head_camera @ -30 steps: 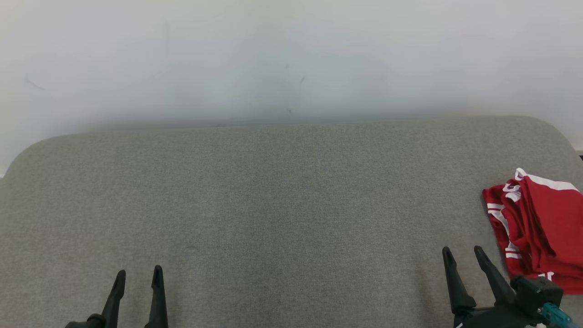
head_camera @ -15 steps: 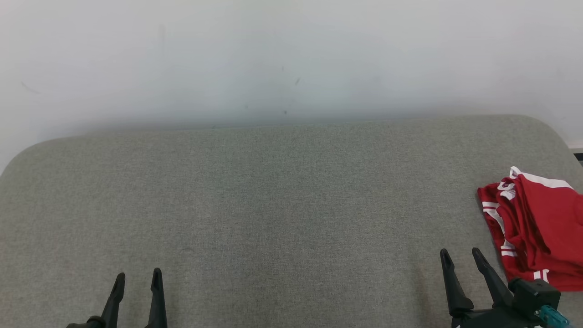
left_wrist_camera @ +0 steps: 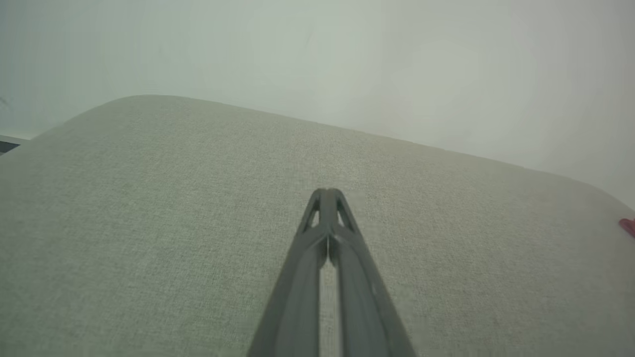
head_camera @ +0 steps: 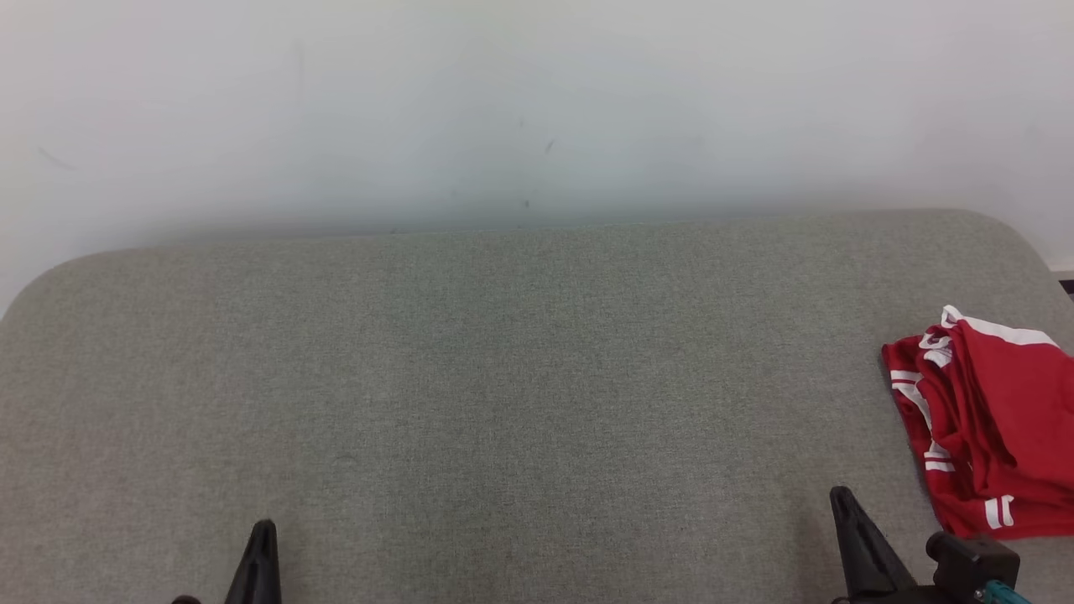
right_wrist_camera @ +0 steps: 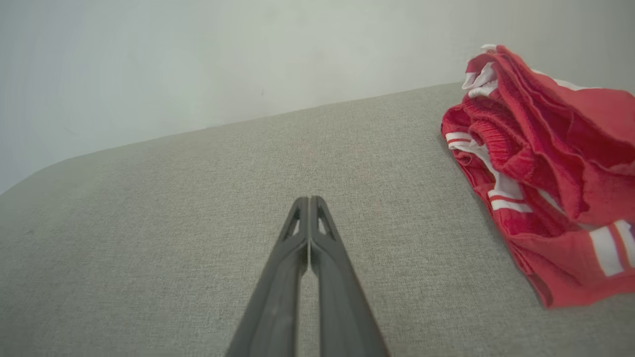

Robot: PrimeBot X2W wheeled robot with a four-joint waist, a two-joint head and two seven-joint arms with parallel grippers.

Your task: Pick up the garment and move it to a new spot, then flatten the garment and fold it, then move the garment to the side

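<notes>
Pointing toward the far white wall (head_camera: 503, 101) from the near left of the grey upholstered surface (head_camera: 503, 377), the left gripper (head_camera: 262, 530) has its two dark fingers pressed together on nothing. At the near right, the right gripper (head_camera: 841, 497) is likewise closed and empty. Just to its right, the crumpled red garment (head_camera: 998, 419) with white stripes lies bunched at the surface's right edge, clear of those fingers.

We can read no text, label, brand or number anywhere. The red garment (head_camera: 994, 419), at three o'clock in the head view, carries white stripes (head_camera: 998, 511) and white marks (head_camera: 938, 346) by its top fold, too crumpled to read.
</notes>
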